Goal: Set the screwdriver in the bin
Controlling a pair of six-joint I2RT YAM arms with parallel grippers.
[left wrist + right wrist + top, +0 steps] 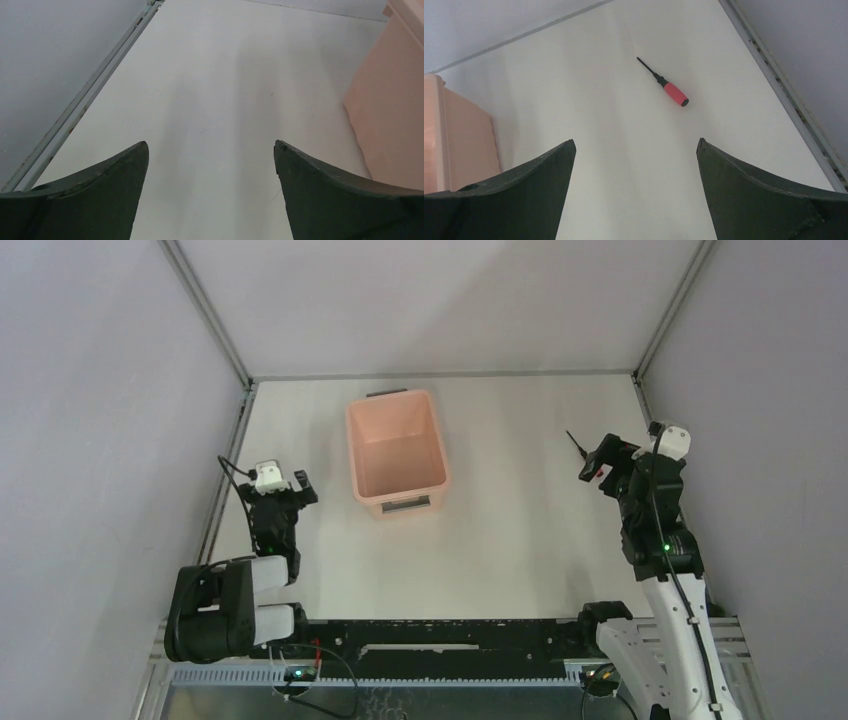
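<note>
overhead, we see a white table (520, 540) with two robot arms at its near edge. the bin (351, 450), a salmon-pink tub, stands toward the far middle of the table, and nothing shows inside it. the screwdriver (664, 82) lies flat on the table at the far right, well apart from the bin. from the right wrist view, its red handle is nearer the arm and its thin black shaft points away to the left.

the right gripper (634, 145) hovers just short of the screwdriver, its two dark fingers spread wide with nothing between them. the tool sits ahead of the fingers, a little right of the gap's centre. the left gripper (210, 145) hangs over bare table to the left of the bin, likewise wide open and holding nothing.

we judge the task to be at its first step, the reach for the screwdriver, with no grasp made. the next move, as we read it, calls for the right arm to go forward and down, straddle the red handle across its width, and close only once both fingers are low beside it. the tool is slim and lies flat, so a shallow descent could miss it or nudge it away.
</note>
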